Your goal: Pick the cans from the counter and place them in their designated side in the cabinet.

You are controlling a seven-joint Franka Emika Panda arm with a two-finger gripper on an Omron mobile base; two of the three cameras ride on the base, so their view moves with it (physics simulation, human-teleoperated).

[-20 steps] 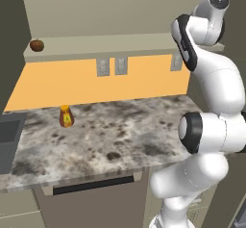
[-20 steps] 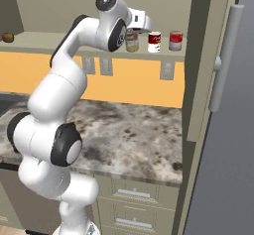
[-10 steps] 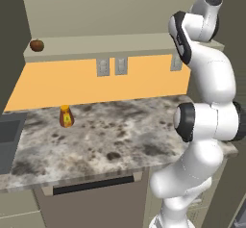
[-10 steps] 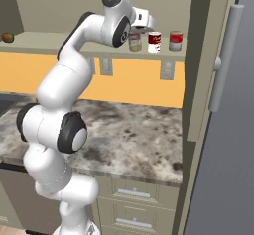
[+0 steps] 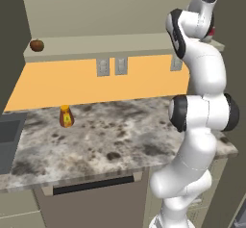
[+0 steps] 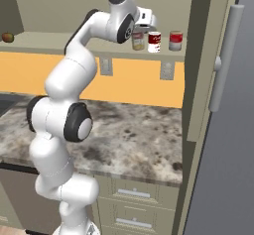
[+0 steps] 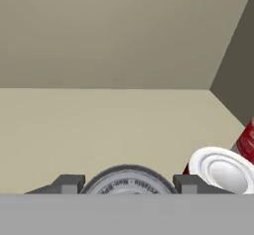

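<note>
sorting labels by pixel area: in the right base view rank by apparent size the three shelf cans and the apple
1. dark red-over-white can
2. brighter red-and-grey can, alike
3. silver-grey can, partly hidden by the gripper
4. apple, farther away

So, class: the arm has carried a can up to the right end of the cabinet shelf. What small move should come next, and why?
Probably open the pincer and let go. The silver-grey can it is shut on appears to stand upright on the shelf board, just left of the dark red-over-white can and the brighter red-and-grey can. Whether its base touches the board cannot be told.
</note>
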